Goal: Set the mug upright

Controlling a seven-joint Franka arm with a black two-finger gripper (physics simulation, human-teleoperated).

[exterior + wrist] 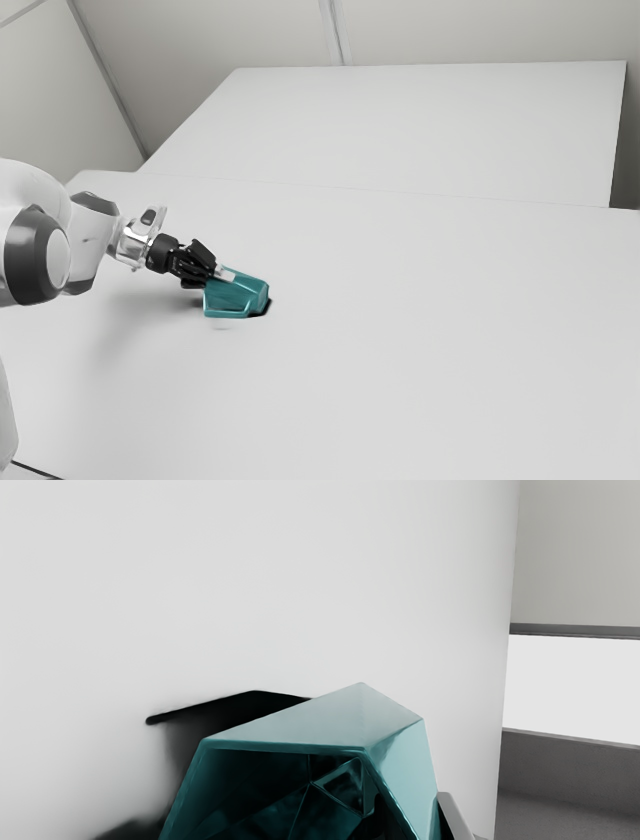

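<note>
The teal, faceted mug (236,296) lies on its side on the white table, left of centre in the exterior view. My black gripper (222,273) reaches it from the exterior view's left, its end over the mug's upper edge. In the wrist view the mug (395,760) has its open mouth turned toward the hand, and a dark shadow runs beside it on the table. The gripper (415,825) is at the mug's rim there, against the side wall; whether it holds that wall is not clear, as the mug's dark inside hides part of it.
The white tabletop (420,330) stretches around the mug. Behind it is a second white surface (400,130), with pale walls beyond. In the wrist view, the table's edge (505,680) runs past the mug, with a grey floor area beyond.
</note>
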